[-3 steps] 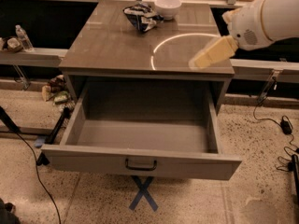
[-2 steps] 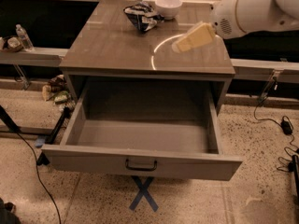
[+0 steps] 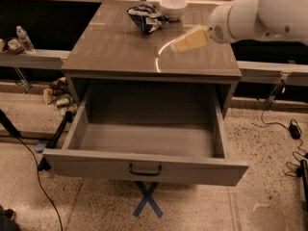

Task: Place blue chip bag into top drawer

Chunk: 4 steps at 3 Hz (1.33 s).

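The blue chip bag (image 3: 146, 17) lies crumpled at the back of the cabinet top, just left of a white bowl (image 3: 173, 7). The top drawer (image 3: 144, 166) is pulled wide open below, its dark bar handle (image 3: 145, 170) at the centre of the front panel, and nothing shows inside it. My gripper (image 3: 185, 41), pale yellow on a white arm (image 3: 260, 13) coming in from the right, hovers above the cabinet top, to the right of the bag and nearer the front. It holds nothing that I can see.
The grey-brown cabinet top (image 3: 115, 52) has a bright curved reflection near the gripper. A water bottle (image 3: 24, 38) stands on a ledge at the left. Clutter (image 3: 55, 93) and cables (image 3: 284, 126) lie on the floor. A blue tape X (image 3: 147, 198) marks the floor in front.
The arm has swung left and toward the back of the cabinet top, bringing the gripper closer to the chip bag. Bag, bowl and drawer have not moved.
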Motion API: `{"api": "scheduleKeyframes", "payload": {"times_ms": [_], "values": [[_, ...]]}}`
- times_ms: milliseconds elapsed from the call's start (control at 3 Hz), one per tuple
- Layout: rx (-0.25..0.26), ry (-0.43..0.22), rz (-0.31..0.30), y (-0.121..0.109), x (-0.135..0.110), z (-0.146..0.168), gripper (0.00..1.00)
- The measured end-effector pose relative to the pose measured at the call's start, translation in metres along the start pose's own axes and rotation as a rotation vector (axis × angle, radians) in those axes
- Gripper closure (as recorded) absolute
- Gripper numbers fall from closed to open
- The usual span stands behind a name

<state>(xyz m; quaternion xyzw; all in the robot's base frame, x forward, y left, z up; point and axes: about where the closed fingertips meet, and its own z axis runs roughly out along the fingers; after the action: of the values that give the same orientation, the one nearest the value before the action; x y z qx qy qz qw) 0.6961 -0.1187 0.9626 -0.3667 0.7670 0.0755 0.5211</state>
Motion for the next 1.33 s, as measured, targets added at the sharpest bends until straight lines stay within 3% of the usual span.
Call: {"api": "scheduleKeyframes", "payload": {"times_ms": [667,1000,1333], "values": [[0.045,-0.066,0.079,-0.040,0.009,0.090,0.00],[0.036,-0.108,0.137,-0.052,0.003,0.147,0.00],[0.023,-0.141,0.172,-0.055,-0.006,0.182,0.00]]}}
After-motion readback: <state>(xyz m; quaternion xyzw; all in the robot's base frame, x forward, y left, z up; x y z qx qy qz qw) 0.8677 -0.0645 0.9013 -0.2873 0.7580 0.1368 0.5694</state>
